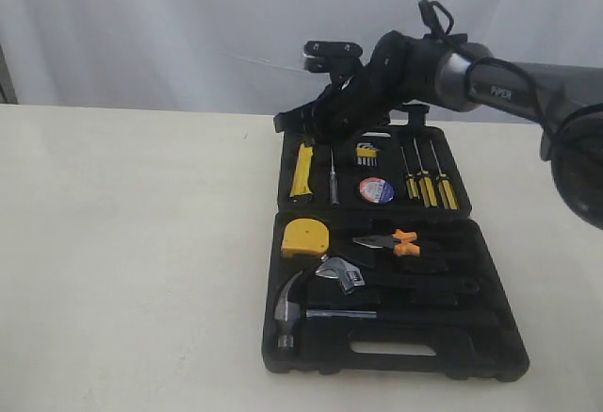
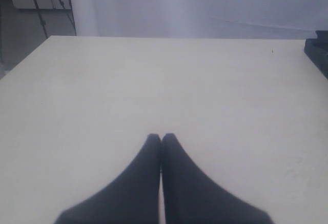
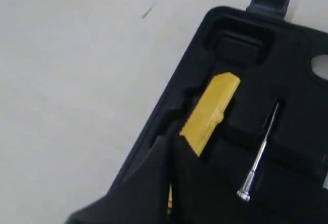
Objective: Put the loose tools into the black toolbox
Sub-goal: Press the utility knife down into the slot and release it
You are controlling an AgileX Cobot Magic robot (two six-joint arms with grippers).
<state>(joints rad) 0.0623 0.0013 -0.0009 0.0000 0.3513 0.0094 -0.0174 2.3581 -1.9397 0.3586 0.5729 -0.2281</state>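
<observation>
The black toolbox (image 1: 490, 341) lies open on the table. In its far half are the long yellow knife-like tool (image 1: 301, 169) and the light tape roll (image 1: 376, 190). Its near half holds the yellow tape measure (image 1: 305, 238) and the orange-handled pliers (image 1: 396, 242). My right gripper (image 3: 171, 136) hangs shut just over the near end of the knife (image 3: 210, 114), which lies in its recess. A sliver of yellow shows behind the fingers. My left gripper (image 2: 161, 137) is shut over bare table, with nothing in it, and is out of the exterior view.
A steel hammer (image 1: 287, 313) and a wrench (image 1: 341, 272) sit in the near half. Three yellow-handled screwdrivers (image 1: 429, 184), a hex key set (image 1: 366, 154) and a thin steel tool (image 3: 259, 155) sit in the far half. The right arm (image 1: 452, 73) reaches over the box from the right.
</observation>
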